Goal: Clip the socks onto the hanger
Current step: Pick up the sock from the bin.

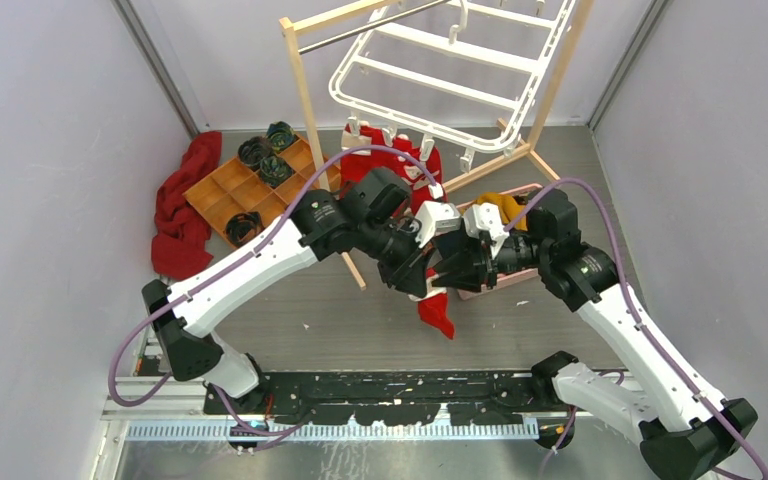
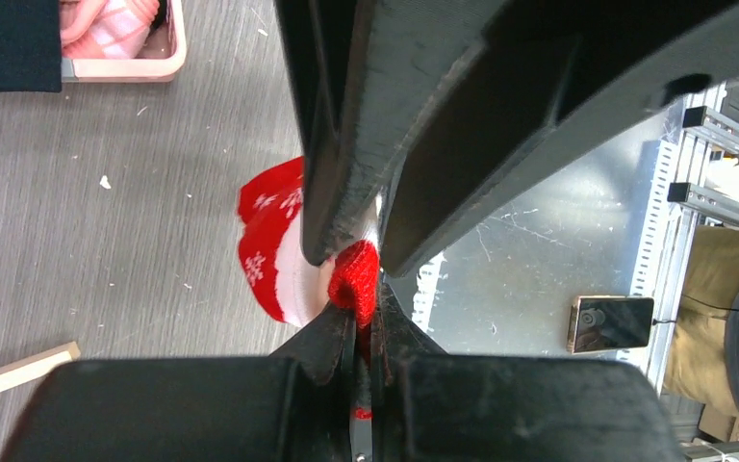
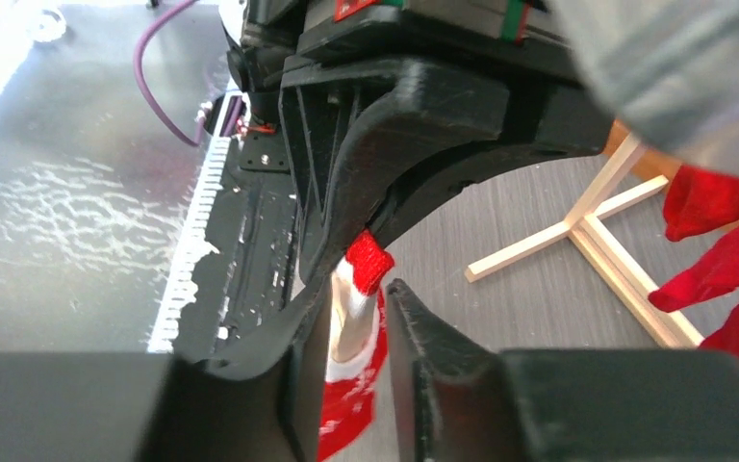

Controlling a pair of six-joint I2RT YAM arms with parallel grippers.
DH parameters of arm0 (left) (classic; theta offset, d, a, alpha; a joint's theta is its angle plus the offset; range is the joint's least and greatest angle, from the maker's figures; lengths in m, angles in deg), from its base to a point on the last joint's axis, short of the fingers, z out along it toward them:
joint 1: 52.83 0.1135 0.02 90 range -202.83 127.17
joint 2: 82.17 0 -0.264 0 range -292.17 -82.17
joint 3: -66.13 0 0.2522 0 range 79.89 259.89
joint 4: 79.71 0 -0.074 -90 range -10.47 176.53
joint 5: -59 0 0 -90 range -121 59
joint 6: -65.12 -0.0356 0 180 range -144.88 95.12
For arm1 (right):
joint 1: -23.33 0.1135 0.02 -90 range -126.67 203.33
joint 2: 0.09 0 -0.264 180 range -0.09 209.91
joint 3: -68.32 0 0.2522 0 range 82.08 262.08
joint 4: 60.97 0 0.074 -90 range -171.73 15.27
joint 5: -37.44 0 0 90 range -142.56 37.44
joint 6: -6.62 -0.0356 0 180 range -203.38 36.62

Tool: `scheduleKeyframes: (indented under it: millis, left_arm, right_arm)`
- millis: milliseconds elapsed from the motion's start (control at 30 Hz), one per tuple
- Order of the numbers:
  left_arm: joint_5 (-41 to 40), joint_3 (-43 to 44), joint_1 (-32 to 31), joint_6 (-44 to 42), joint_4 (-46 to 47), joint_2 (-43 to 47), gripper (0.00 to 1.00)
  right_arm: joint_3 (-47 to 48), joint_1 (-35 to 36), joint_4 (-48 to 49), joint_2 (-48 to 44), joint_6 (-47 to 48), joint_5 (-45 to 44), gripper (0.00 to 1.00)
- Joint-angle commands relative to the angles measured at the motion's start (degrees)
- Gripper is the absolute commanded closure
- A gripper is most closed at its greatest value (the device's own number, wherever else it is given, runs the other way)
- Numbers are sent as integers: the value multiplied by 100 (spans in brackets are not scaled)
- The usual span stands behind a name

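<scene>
L gripper (image 2: 361, 318) is shut tight on a fold of the red sock (image 1: 438, 312), right at the fingertips. A bit of red fabric bulges out above the pinch. The sock hangs down from that grip over the grey table (image 1: 310, 315), toe pointing toward the arm bases. Its white inside and snowflake-pattern part show in the left wrist view.

R gripper (image 3: 356, 298) comes in from the opposite side, tip to tip w/ the L one. Its jaws are apart, one finger on each side of the sock's white part just below the L gripper's pinch. Can't tell if the pads press the fabric.

The white hanger (image 1: 438, 82) hangs tilted from the wooden rack (image 1: 307, 100) at the back, well above and behind both grippers. More red socks (image 1: 392, 165) dangle from clips along its near edge. The held sock isn't touching any clip.

An orange tray w/ compartments (image 1: 222, 190) sits back left, w/ dark rolled items in some sections. A dark red cloth (image 1: 182, 210) lies just left of it. A pink bin (image 2: 125, 69) sits near the R arm, w/ a mustard garment (image 1: 500, 208) inside.
</scene>
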Motion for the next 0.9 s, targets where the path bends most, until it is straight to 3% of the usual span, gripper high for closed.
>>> scheduleKeyframes:
  millis: [0, 167, 267, 367, 433, 533, 600, 633, 700, 867]
  left_arm:
    - [138, 258, 5, -71, 134, 58, 100]
    - [75, 51, 5, -11, 617, 278, 100]
    - [-7, -344, 12, 68, 1188, 567, 98]
    - [-155, -868, 20, 148, 1930, 1030, 77]
    - [-338, -1432, 22, 145, 2648, 1458, 55]
    - [-694, -2639, 22, 127, 4284, 2277, 26]
    - [-968, -3473, 35, 88, 5514, 2795, 13]
    - [-1126, -3876, 50, 62, 6353, 3007, 10]
    - [-1342, -4412, 120, 40, 7185, 3259, 7]
    - [-1485, -4585, 370, 325, 8038, 2997, 10]
  right_arm:
    - [-137, 63, 1150, -108, -923, 64, 76]
    - [-214, 68, 1223, -252, -1117, 70, 98]
    - [-388, -21, 1790, -446, -1698, 36, 99]
    - [-674, -301, 2850, -677, -2654, -110, 99]
    - [-799, -571, 3356, -823, -3211, -173, 99]
    - [-984, -959, 4000, -1008, -3827, -206, 99]
    - [-1060, -1159, 4215, -1131, -4035, -270, 99]
    - [-1106, -1252, 4325, -1196, -4137, -298, 99]
    - [-1156, -1419, 4598, -1284, -4373, -375, 99]
    - [-1206, -1683, 4923, -1411, -4605, -409, 99]
